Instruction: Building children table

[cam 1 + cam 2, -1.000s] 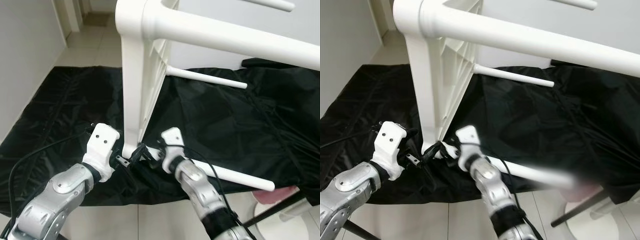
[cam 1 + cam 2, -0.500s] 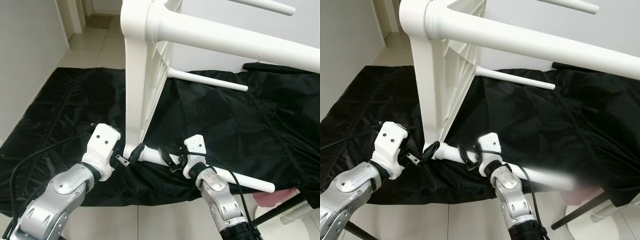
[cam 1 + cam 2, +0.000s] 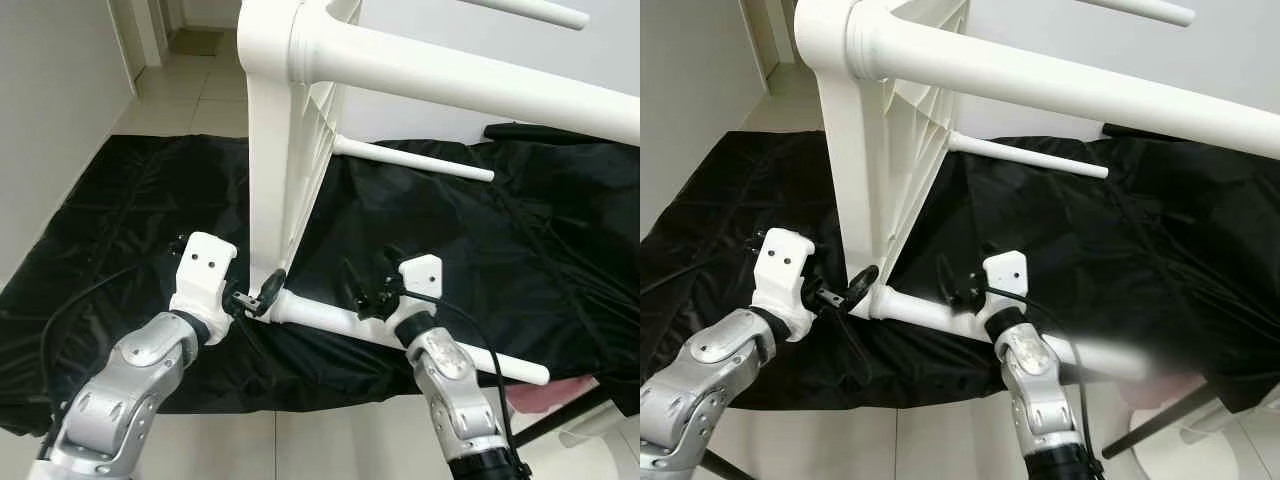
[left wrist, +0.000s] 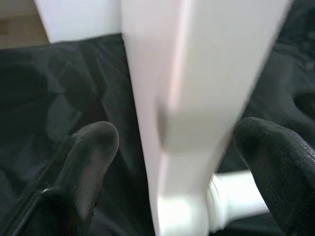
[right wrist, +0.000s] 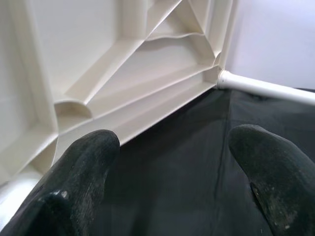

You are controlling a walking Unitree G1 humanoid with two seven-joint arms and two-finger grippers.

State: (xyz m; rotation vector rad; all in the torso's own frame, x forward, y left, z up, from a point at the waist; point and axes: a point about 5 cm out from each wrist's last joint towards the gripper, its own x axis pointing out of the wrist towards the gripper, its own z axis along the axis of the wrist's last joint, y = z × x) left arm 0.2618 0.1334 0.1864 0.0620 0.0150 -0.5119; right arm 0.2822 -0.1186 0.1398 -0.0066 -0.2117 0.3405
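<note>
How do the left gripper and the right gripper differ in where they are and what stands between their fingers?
The left gripper sits at the bottom corner of the white table top, and that corner stands between its fingers; the right gripper hangs above the lower white leg, with only black sheet between its fingers. The left gripper is beside the leg's joint; the right one is farther along the leg. Both are open.
</note>
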